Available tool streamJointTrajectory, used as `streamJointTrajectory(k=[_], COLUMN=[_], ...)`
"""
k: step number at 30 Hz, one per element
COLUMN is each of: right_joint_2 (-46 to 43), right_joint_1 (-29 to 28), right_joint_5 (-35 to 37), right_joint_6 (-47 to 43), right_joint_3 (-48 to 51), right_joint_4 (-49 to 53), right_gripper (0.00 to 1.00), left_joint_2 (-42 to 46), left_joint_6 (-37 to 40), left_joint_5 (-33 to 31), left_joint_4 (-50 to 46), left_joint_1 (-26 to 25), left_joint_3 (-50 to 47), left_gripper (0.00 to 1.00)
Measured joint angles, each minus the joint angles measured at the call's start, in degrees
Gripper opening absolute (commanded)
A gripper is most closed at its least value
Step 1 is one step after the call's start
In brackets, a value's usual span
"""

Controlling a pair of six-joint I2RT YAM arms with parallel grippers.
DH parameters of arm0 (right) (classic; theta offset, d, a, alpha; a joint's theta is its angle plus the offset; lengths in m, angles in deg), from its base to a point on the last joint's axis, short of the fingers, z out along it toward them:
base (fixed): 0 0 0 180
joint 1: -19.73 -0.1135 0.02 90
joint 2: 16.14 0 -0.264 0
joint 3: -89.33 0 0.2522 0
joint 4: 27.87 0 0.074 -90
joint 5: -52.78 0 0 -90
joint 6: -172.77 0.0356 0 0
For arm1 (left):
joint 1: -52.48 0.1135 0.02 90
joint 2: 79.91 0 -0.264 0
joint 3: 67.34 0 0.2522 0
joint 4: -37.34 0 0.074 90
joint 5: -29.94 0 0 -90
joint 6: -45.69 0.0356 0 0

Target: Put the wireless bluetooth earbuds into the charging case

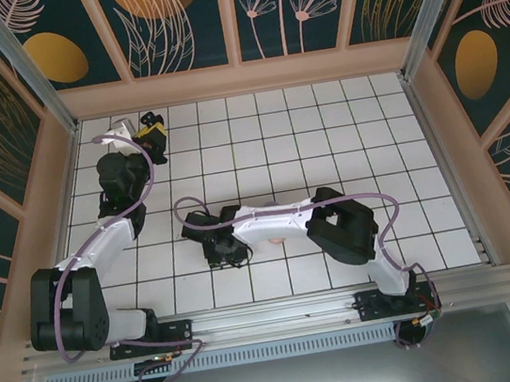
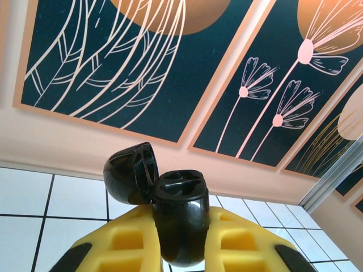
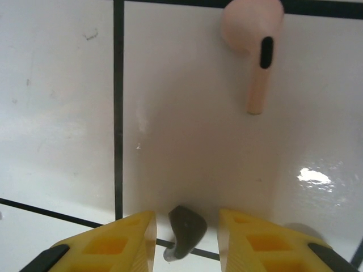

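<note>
Glossy tiles (image 3: 57, 113), stemmed pink earbud (image 3: 252, 34)

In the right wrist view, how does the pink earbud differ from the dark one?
The pink earbud lies clear of the right claw; the dark earbud sits between its fingers, touching neither. The pink earbud is pale with a dark slot; the dark earbud is near black throughout. Both lie on white tile.
</note>
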Motion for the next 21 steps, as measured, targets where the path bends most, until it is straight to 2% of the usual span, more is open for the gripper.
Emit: streamJointTrajectory(k=[21], right_joint_2=[1.25], right_joint_1=[-0.07], right_joint_5=[0.20], right_joint_6=[-0.04], right_joint_3=[-1.90], right_joint_4=[2.43], right_gripper=[0.17], left_joint_2=[0.02], left_joint_6=[-0.24], left_joint_5=[1.05], left_joint_4=[0.44], left_joint_1=[0.04], left_joint_3=[-0.39], left_gripper=[0.00])
